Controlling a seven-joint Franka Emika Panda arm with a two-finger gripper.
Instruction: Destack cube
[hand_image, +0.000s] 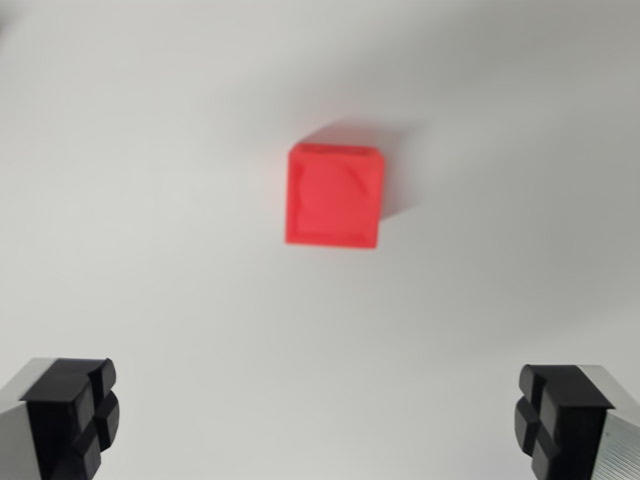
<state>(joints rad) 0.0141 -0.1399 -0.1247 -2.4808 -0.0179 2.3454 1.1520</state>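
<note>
Here we look straight down from the wrist, and we begin with the fingers. The gripper (320, 420) is spread wide: one black fingertip (75, 410) sits in the lower corner at the wrist view's left, and the other fingertip (555, 415) sits in the lower corner at the wrist view's right. Each black pad is mounted on a grey metal part that runs out of the picture at the bottom edge. Between the two pads we see only bare surface; they hold nothing and they touch nothing.

The pose of the arm we can read only from this view: the camera points down on the table (150, 200), so the hand hangs above it with the fingers directed downward. How high it hangs, we cannot tell.

Further out, above the fingers in the picture, lies the red cube (334, 196). It is near the middle, a little toward the top, well apart from both pads. Its top face shows a shallow sunken shape inside a raised border, but the picture is somewhat blurred and we cannot read the details. A soft shadow falls beside it toward the wrist view's right and upper side. We see one red block only; whether another cube is hidden under it, we cannot tell. The table is plain white.
</note>
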